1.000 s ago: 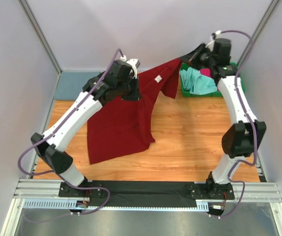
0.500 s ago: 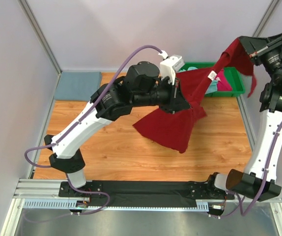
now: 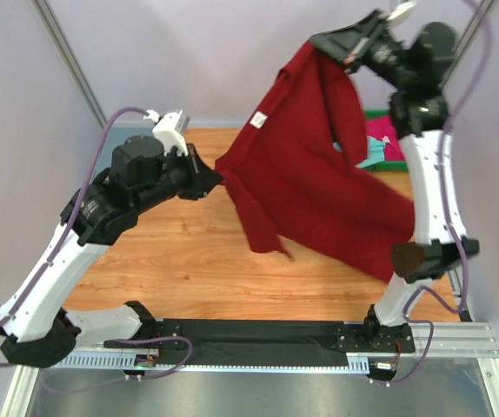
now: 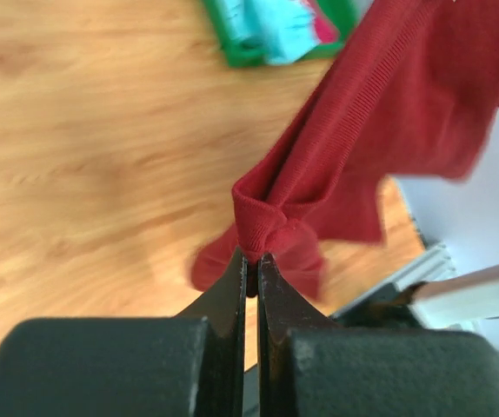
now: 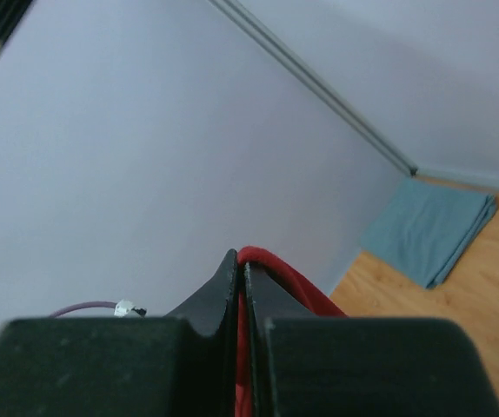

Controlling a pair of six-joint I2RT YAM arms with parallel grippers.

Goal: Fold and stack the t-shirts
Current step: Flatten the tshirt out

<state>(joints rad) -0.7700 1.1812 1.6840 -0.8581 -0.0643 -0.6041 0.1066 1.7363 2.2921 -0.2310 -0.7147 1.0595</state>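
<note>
The dark red t-shirt point(image 3: 319, 174) hangs spread in the air over the table, held by both grippers. My left gripper point(image 3: 219, 178) is shut on a bunched edge of it at its left side; the left wrist view shows the jaws point(image 4: 251, 261) pinching the red cloth point(image 4: 362, 113). My right gripper point(image 3: 315, 42) is raised high at the back and shut on the shirt's top edge; red cloth point(image 5: 293, 282) runs between its jaws point(image 5: 242, 265). The slate grey-blue t-shirt point(image 5: 432, 230) lies folded on the table by the back wall. The mint green t-shirt point(image 3: 369, 162) and the pinkish-red t-shirt point(image 3: 380, 137) lie in the tray.
The green plastic tray point(image 3: 395, 162) stands at the back right, mostly hidden behind the hanging shirt; it also shows in the left wrist view point(image 4: 232, 54). Walls close the table in on the left, back and right. A black rail runs along the near edge.
The left arm has drawn back to the left with its hold on the shirt. The right gripper has swung from the far right to high at the back. The shirt now hangs spread wide.
</note>
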